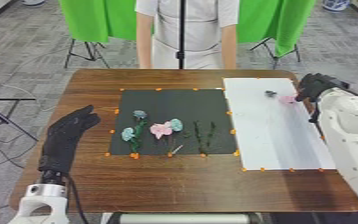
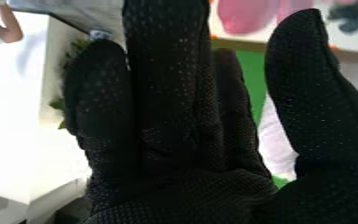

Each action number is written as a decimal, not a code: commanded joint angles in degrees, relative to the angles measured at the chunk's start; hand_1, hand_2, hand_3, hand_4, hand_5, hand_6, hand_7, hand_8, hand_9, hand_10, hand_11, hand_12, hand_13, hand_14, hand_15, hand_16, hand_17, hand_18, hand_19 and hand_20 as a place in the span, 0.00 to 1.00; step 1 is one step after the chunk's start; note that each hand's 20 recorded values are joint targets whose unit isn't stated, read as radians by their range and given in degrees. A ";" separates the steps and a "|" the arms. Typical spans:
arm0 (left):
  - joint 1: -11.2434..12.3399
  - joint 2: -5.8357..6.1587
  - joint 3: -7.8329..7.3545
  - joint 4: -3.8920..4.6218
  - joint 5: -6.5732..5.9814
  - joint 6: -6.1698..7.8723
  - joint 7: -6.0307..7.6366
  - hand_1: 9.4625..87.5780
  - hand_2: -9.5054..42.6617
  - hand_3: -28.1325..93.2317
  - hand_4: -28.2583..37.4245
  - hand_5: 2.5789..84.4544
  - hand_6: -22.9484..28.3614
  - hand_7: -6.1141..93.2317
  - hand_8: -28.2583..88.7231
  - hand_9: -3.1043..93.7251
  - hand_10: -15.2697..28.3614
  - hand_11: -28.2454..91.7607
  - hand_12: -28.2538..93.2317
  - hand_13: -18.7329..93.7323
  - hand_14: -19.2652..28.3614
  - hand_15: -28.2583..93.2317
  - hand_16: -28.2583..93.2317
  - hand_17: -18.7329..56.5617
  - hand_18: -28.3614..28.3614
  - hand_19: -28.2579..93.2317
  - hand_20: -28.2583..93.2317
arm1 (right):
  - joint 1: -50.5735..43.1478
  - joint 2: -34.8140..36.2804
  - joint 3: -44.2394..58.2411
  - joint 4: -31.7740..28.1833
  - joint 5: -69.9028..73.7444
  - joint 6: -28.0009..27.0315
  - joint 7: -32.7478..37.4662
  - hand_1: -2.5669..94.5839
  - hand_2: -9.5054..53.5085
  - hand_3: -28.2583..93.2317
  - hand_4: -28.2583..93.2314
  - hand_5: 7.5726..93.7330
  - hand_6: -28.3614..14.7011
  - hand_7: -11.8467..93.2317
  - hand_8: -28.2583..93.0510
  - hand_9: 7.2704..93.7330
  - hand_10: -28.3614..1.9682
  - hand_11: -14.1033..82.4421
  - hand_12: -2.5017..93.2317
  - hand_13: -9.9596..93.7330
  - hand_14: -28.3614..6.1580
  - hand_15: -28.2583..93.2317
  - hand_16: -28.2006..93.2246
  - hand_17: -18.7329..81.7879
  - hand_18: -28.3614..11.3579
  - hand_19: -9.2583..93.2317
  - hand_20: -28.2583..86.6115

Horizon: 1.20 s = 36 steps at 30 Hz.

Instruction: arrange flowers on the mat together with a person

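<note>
Here, in the upper right of the frame, a pink flower (image 1: 287, 99) and a small dark flower (image 1: 270, 93) lie on the white mat (image 1: 282, 140). The right hand (image 1: 316, 84) is near the pink one at the mat's right edge, fingers partly closed. At center, more flowers (image 1: 160, 130) sit inside the dark mat's (image 1: 171, 102) edges; a strip of tabletop (image 1: 175, 185) separates it from the open left hand (image 1: 63, 137), at left.

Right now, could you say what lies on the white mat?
A pink flower and a grey-blue flower lie far back on the mat; whatever the right hand covers cannot be seen.
</note>
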 commanded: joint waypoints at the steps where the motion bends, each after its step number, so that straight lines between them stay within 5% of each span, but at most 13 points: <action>1: 1.24 -0.20 0.16 -0.01 -0.66 0.93 0.62 0.27 0.17 0.77 0.20 0.59 0.45 0.22 0.18 0.52 0.64 0.39 0.35 0.49 0.77 0.38 0.27 0.32 0.74 0.32 0.42 | 2.49 -3.74 -0.44 4.14 -3.01 0.01 -1.65 0.49 0.00 0.76 0.01 0.49 0.74 0.26 0.13 0.89 0.56 0.30 0.16 1.00 0.75 0.58 0.37 0.90 0.56 0.88 0.37; 7: 1.32 -0.29 0.17 -0.02 -0.46 0.93 0.92 0.28 0.17 0.77 0.20 0.59 0.45 0.22 0.18 0.52 0.64 0.39 0.35 0.49 0.77 0.38 0.27 0.32 0.74 0.32 0.42 | 0.73 -5.06 0.81 6.02 -4.81 1.68 -3.49 0.54 0.00 0.75 0.00 0.54 0.76 0.27 0.13 0.91 0.58 0.30 0.18 1.00 0.77 0.60 0.37 0.91 0.57 0.90 0.37; 12: 1.92 -0.27 -0.37 -0.24 -0.82 1.30 0.66 0.28 0.17 0.77 0.20 0.59 0.46 0.22 0.18 0.52 0.64 0.39 0.35 0.49 0.77 0.39 0.27 0.32 0.74 0.32 0.42 | -1.09 -5.21 0.05 6.02 -2.74 6.03 -2.35 0.65 0.00 0.66 0.00 0.71 0.74 0.29 0.19 0.99 0.62 0.29 0.29 1.00 0.78 0.64 0.36 0.91 0.56 0.91 0.40; 13: 2.04 -0.30 -0.40 -0.32 -0.82 1.46 0.70 0.28 0.17 0.77 0.20 0.59 0.46 0.22 0.18 0.52 0.64 0.39 0.35 0.49 0.77 0.39 0.27 0.32 0.74 0.32 0.42 | -1.56 -5.05 -0.06 5.56 -2.03 6.58 -2.11 0.81 0.00 0.33 0.22 0.76 0.73 0.28 0.23 0.99 0.64 0.31 0.30 1.00 0.79 0.64 0.37 0.92 0.55 0.88 0.47; 14: 2.11 -0.36 -0.42 -0.31 -0.88 1.46 0.78 0.28 0.17 0.77 0.20 0.59 0.46 0.22 0.18 0.52 0.64 0.40 0.35 0.49 0.77 0.39 0.27 0.32 0.74 0.32 0.42 | -2.06 -4.81 -0.20 5.11 -1.49 7.88 -1.98 0.91 0.00 0.11 0.37 0.80 0.73 0.30 0.26 1.00 0.66 0.34 0.31 1.00 0.79 0.65 0.37 0.92 0.54 0.88 0.51; 16: 2.49 -0.51 -0.54 -0.45 -1.03 1.61 0.80 0.28 0.17 0.77 0.20 0.59 0.45 0.22 0.18 0.53 0.64 0.40 0.35 0.49 0.77 0.39 0.27 0.32 0.74 0.32 0.42 | -2.52 -4.20 -0.76 4.03 -0.03 9.47 -1.25 0.97 0.00 0.01 0.46 0.84 0.72 0.33 0.29 1.00 0.67 0.38 0.30 1.00 0.80 0.67 0.37 0.92 0.53 0.90 0.52; 23: 2.18 -0.32 -0.64 -0.34 -1.11 1.37 0.46 0.28 0.17 0.77 0.20 0.59 0.46 0.22 0.18 0.53 0.64 0.40 0.35 0.49 0.77 0.39 0.27 0.32 0.74 0.32 0.42 | -9.75 -2.82 2.93 -12.64 11.40 14.89 6.03 0.98 0.00 0.00 0.49 0.88 0.70 0.33 0.29 1.00 0.67 0.44 0.28 1.00 0.82 0.69 0.37 0.92 0.51 0.93 0.51; 28: 2.68 -0.14 -0.95 -0.54 -1.31 0.99 -0.20 0.28 0.17 0.76 0.20 0.59 0.46 0.22 0.18 0.53 0.64 0.40 0.35 0.49 0.77 0.39 0.27 0.32 0.74 0.32 0.42 | -12.45 -8.03 3.22 -25.74 15.68 11.50 8.35 0.97 0.00 0.00 0.51 0.89 0.69 0.32 0.30 1.00 0.68 0.46 0.28 1.00 0.82 0.70 0.37 0.92 0.52 0.94 0.50; 36: 2.94 -0.30 -1.14 -1.39 -0.78 1.31 -1.33 0.28 0.17 0.76 0.20 0.59 0.46 0.22 0.18 0.53 0.64 0.40 0.35 0.49 0.77 0.39 0.27 0.32 0.74 0.32 0.42 | -13.19 -17.02 -4.49 -30.58 16.27 7.14 6.48 0.97 0.00 0.00 0.52 0.89 0.70 0.32 0.30 1.00 0.67 0.47 0.28 1.00 0.82 0.70 0.37 0.92 0.53 0.95 0.49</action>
